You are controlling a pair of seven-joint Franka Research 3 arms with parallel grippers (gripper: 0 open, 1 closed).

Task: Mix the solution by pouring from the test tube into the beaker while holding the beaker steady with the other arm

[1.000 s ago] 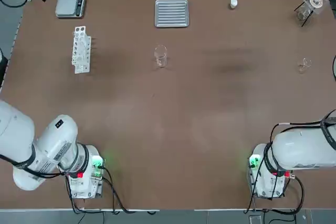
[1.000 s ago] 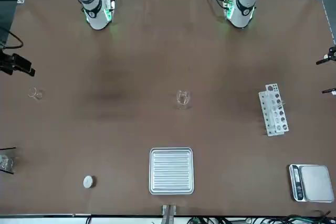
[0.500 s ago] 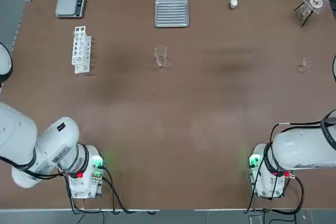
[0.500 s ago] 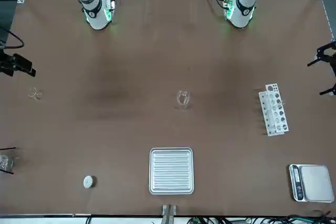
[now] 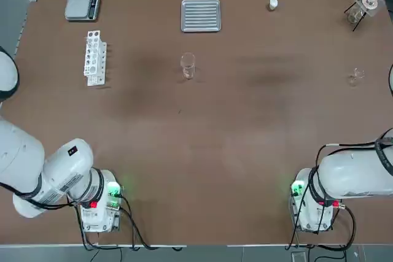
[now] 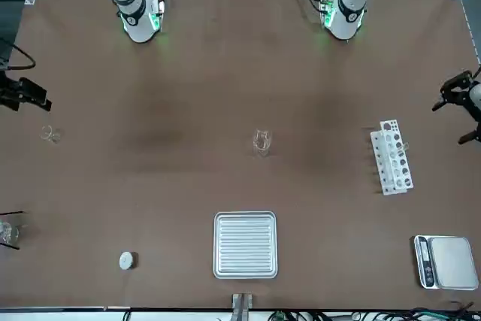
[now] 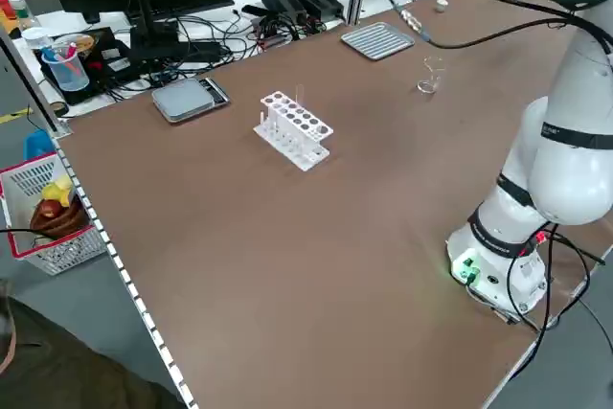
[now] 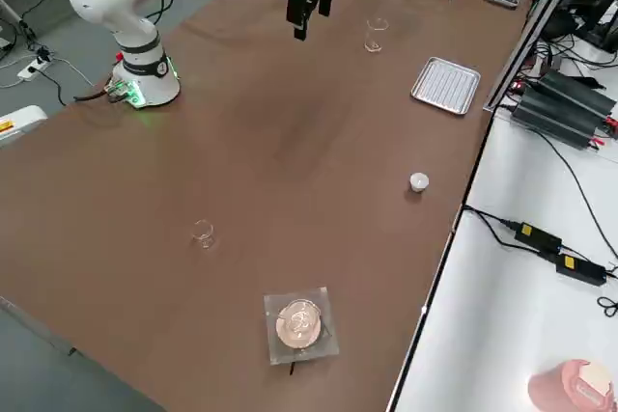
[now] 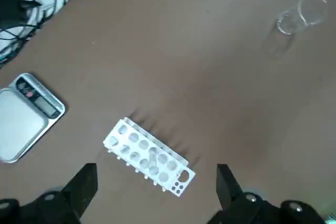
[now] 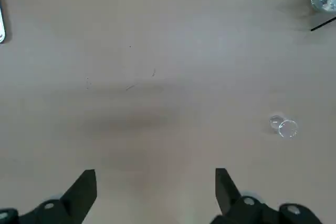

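Left tool (image 9: 156, 182): fingers spread wide apart, nothing between them, hanging high over the desk (image 5: 202, 145).
Test tube rack (image 9: 149, 157): white, right beneath the left tool, just ahead of its fingertips.
Beaker (image 9: 300, 14): upright and alone mid-desk, well beyond the left tool and off to one side.
Scale (image 9: 26, 115): near the rack, off to the left tool's other side.
Right tool (image 10: 152, 187): fingers wide apart too, empty, above bare desk.
Tiny glass piece (image 10: 283, 126): off to one side of the right tool.
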